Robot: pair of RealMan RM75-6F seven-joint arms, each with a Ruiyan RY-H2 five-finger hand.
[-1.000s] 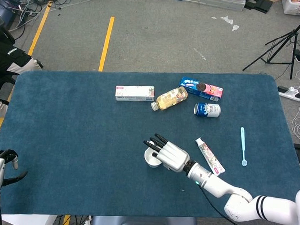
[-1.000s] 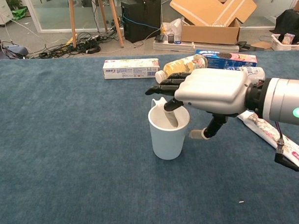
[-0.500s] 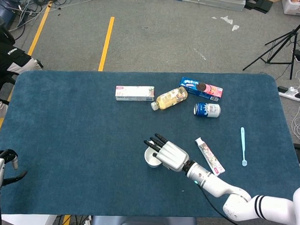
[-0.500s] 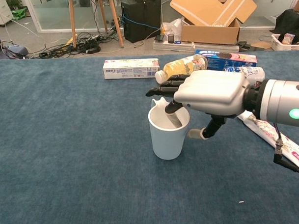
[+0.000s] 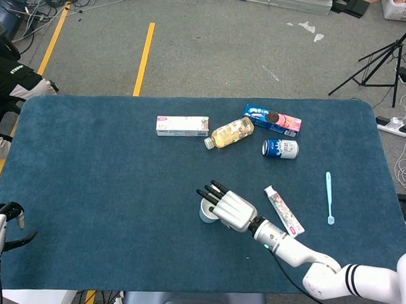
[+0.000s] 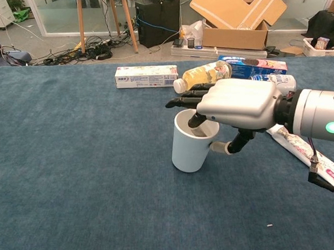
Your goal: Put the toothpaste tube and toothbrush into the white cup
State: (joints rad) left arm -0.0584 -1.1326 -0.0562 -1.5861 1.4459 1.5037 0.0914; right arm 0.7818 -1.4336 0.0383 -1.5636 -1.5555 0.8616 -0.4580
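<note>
Now the right hand [image 6: 238, 103] is at the white cup [image 6: 192, 141], which stands near the middle of the blue table [image 5: 89, 161]. In the chest view one finger reaches down inside the cup, over the rim, and the thumb presses on the outer wall from the right side, so the hand pinches the cup wall; the other fingers are stretched forward above the opening. The cup looks tilted, with its mouth leaning toward the hand. From the head view, the hand covers most of the cup.

The toothpaste tube [image 5: 284, 209] lies flat on the table just to the right of this hand, close to the wrist. The toothbrush [image 5: 329, 197] lies further right, well apart from the cup. Both are not yet in the cup.

I think the step in hand is to set the cup in a good position. For doing it well, the hand should keep the pinch firm but gentle and bring the cup upright, with the base flat on the cloth, before letting go. The finger inside should come out straight up, or else it can drag the cup over. It is better to leave the cup near the tube, so the next reach is short.

The left hand [image 5: 1, 225] rests at the table's left edge with fingers apart, holding nothing.
</note>
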